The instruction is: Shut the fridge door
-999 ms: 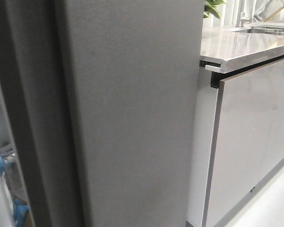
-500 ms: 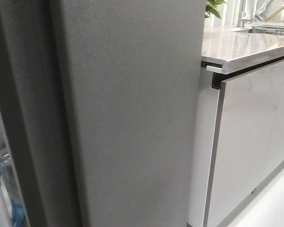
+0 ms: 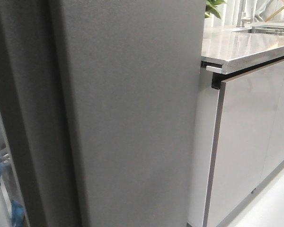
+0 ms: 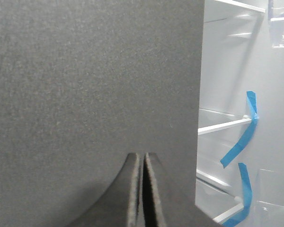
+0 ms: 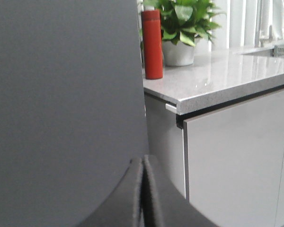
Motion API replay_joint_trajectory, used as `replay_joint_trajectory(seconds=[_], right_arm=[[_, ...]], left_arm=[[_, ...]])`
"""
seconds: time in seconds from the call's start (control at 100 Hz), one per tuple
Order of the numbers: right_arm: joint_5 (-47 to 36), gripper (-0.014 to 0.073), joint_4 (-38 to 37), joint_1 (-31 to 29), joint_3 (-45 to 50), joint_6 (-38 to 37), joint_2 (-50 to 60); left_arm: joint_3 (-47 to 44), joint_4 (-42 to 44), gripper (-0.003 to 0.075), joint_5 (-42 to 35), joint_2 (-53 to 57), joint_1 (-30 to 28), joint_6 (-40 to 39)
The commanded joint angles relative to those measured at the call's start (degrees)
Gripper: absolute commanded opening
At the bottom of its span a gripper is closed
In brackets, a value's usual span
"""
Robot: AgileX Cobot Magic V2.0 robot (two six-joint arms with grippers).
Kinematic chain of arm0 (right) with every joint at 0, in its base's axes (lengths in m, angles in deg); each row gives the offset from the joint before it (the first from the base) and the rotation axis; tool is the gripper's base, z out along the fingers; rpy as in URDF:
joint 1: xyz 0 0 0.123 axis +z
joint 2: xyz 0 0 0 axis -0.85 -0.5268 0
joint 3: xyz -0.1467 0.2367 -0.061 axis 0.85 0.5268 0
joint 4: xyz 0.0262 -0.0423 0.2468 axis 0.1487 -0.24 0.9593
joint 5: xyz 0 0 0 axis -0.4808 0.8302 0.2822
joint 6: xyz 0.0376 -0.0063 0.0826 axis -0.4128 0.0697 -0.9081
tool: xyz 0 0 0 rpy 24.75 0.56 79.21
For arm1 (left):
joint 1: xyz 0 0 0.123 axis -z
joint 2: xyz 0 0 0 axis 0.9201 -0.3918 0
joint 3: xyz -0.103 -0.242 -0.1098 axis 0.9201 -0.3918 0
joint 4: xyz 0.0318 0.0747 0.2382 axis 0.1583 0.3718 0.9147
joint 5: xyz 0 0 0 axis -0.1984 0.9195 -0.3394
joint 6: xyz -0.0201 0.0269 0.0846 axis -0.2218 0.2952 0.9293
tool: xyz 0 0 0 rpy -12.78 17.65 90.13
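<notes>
**A:** so what did the front cam actually catch? Biggest thing first

**B:** the fridge door [image 3: 132, 113], no contest. Matte dark-grey slab that filled most of the front view, long axis straight up and down, running off the top and bottom edges. It stood just left of the countertop [image 3: 246, 47] and the glossy light-grey cabinet door [image 3: 246, 142]. At its left edge a sliver of the fridge interior [image 3: 0, 179] showed, so it wasn't fully shut. Neither arm showed in that view at all

**A:** and the wrist cams?

**B:** that's where the grippers were. Left wrist view had the left gripper [image 4: 143, 189] with its fingers pressed together, nothing between them, tips right up against the grey face of the door. Past the door's vertical edge you could see inside: white shelves [image 4: 225, 125] and strips of blue tape [image 4: 244, 132], which the front cam only hinted at

**A:** right side?

**B:** the right gripper [image 5: 143, 194] was the same, fingers closed on nothing, close to the door panel. That view alone showed a red bottle [image 5: 152, 45] and a potted plant [image 5: 180, 33] side by side on the counter
</notes>
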Motion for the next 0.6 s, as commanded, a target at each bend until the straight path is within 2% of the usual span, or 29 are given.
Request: replay_joint_trajectory(seconds=[0.0, 0.07, 0.18, 0.3, 0.42, 0.59], right_arm=[[-5.5, -0.0045, 3.4, -0.4, 1.0, 0.2, 0.8], [-5.5, -0.0045, 6.8, -0.4, 1.0, 0.2, 0.8], [-5.6, -0.0045, 8.1, -0.4, 1.0, -0.1, 0.8], [-4.0, -0.0044, 16.3, -0.4, 0.0, -1.8, 0.8], [6.2, -0.0044, 16.2, -0.4, -6.3, -1.8, 0.8], [21.9, -0.0044, 14.5, -0.4, -20.5, -1.4, 0.7]], left_arm=[[-2.0, -0.2, -0.002, -4.1, 0.6, 0.1, -0.2], [-2.0, -0.2, -0.002, -4.1, 0.6, 0.1, -0.2], [-2.0, -0.2, -0.002, -4.1, 0.6, 0.1, -0.2], [-2.0, -0.2, -0.002, -4.1, 0.6, 0.1, -0.2], [-2.0, -0.2, -0.002, -4.1, 0.6, 0.1, -0.2], [-2.0, -0.2, -0.002, -4.1, 0.6, 0.1, -0.2]])
